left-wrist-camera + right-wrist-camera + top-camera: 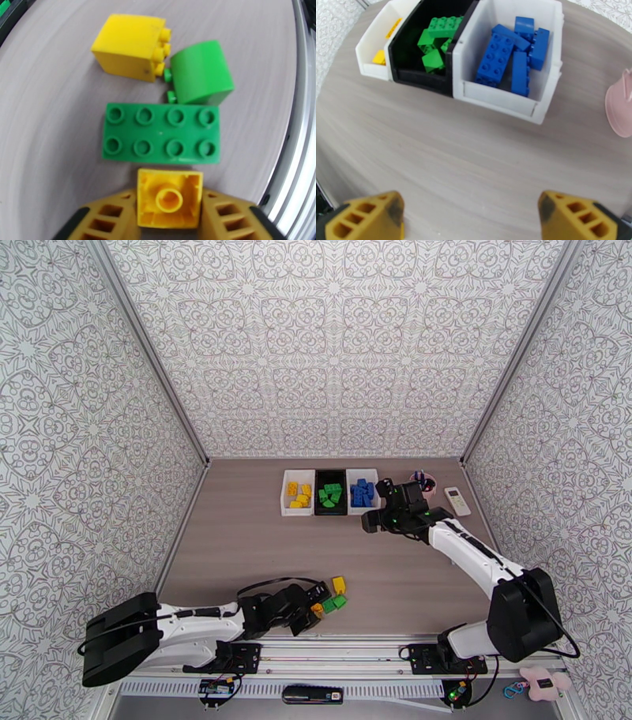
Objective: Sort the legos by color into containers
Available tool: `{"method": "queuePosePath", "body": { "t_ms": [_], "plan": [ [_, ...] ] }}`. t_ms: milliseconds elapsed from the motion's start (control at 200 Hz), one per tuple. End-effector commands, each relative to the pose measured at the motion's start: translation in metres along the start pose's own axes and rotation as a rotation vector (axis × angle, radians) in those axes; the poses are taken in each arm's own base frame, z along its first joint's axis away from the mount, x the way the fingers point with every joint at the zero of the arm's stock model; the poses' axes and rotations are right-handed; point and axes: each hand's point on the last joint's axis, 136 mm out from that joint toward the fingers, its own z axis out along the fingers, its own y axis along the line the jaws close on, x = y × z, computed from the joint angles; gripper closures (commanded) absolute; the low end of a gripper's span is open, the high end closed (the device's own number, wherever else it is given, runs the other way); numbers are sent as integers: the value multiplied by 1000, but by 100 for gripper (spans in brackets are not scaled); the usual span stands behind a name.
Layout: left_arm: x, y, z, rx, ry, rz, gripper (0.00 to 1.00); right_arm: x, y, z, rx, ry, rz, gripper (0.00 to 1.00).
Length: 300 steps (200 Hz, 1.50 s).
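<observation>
Four loose bricks lie at the middle of the bench's near edge, well apart from the three bins in a row at the far side, so I judge the sorting to be in its last stretch. My left tool (170, 215) is pinched on one of them, a small yellow brick (170, 197) whose hollow underside with its single tube faces my wrist camera. Both fingers press its side walls, though I cannot tell whether it is off the bench. Just beyond it lies a flat green brick (161, 134), eight studs up. Past that, a rounded green piece (201, 73) lies on its side, its studs just beside a tall yellow brick (128, 45) that is also tipped over. The step in hand is the pick of this yellow. Next I need a straight lift that clears the flat green brick, then a long carry to the left white bin (371, 63), where yellows sit. It stands beside the black bin (420, 81) of greens and the right white bin (497, 100), which is packed with blue bricks (505, 59). My right tool (470, 209) hangs spread wide and empty near the front of those bins, so the carry should keep clear of it.
</observation>
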Motion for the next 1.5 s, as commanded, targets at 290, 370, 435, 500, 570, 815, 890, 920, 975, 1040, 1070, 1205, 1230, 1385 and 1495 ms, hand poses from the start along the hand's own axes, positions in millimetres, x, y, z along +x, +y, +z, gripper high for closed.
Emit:
{"method": "queuePosePath", "body": {
  "t_ms": [290, 370, 435, 500, 570, 815, 890, 920, 975, 1040, 1070, 1205, 1230, 1385, 1495],
  "plan": [
    [-27, 24, -29, -123, -131, -110, 71, 0, 10, -4, -32, 2, 22, 7],
    [-39, 36, -39, -163, -175, -156, 71, 1, 13, -3, -45, 6, 22, 7],
    [-50, 50, -47, -196, -202, -209, 71, 2, 17, -2, -54, 11, 13, 7],
    [-65, 70, -58, -243, -235, -268, 72, 2, 22, 0, -63, 13, 5, 7],
    [-79, 92, -68, -295, -267, -324, 73, 1, 29, 1, -75, 19, -9, 7],
    [-114, 180, -95, -501, -302, -553, 73, 7, 55, 6, -113, 47, -59, 7],
    [-123, 204, -99, -550, -303, -601, 73, 11, 61, 7, -113, 56, -63, 7],
    [-126, 213, -99, -563, -299, -616, 73, 12, 64, 6, -112, 59, -63, 7],
    [-132, 227, -98, -576, -286, -637, 73, 14, 69, 3, -109, 59, -60, 7],
    [-138, 243, -95, -588, -275, -653, 72, 18, 74, 2, -103, 64, -55, 6],
    [-142, 250, -92, -587, -272, -657, 72, 20, 76, 2, -101, 68, -53, 7],
    [-153, 282, -75, -581, -234, -680, 72, 30, 83, 1, -92, 88, -47, 6],
    [-154, 289, -72, -584, -224, -690, 72, 31, 84, 1, -90, 90, -46, 6],
    [-160, 323, -51, -580, -201, -711, 72, 36, 87, 5, -76, 106, -44, 6],
    [-166, 348, -39, -578, -208, -725, 72, 36, 88, 8, -66, 114, -48, 6]
  ]
}}
